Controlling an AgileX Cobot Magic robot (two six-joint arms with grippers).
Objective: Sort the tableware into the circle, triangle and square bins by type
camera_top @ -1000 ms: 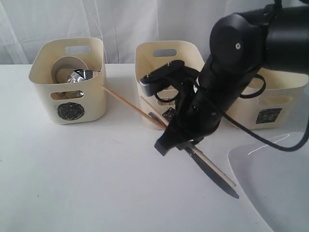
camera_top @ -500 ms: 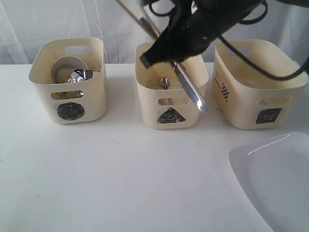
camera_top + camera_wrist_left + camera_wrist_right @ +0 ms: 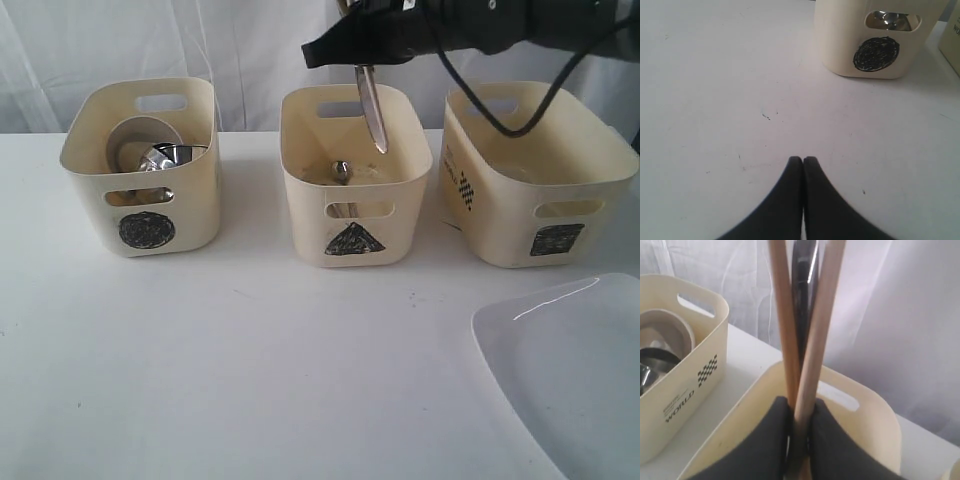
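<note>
**Step in hand:** dropping cutlery into the triangle bin point(image 3: 355, 235).

**Position:** the knife point(image 3: 371, 108) hangs blade-down over the far half of that bin, with its tip above the rim and not yet inside. The chopsticks point(image 3: 821, 330) are in the same grasp, crossing just above it, and the knife lies behind them in the wrist view. Cutlery already lies in the bin.

**Advice:**
- I would bring the bundle toward the bin's middle and lower it until the knife tip is below the rim before letting go.
- Released from this height, the chopsticks could tip over the far wall or bounce out.
- I judge the bundle top-heavy, so I would open slowly and then lift straight up.

**Right fingers** point(image 3: 765, 440): closed to a narrow gap, clamping the chopsticks and knife together near one end.

**Left fingers** point(image 3: 790, 200): fully closed and holding nothing, low over the bare surface point(image 3: 715, 100), on the near side of the circle bin point(image 3: 875, 40) and apart from it.

**Outstanding:** the plate point(image 3: 565, 385) lies on the near right, in front of the square bin point(image 3: 530, 200).
</note>
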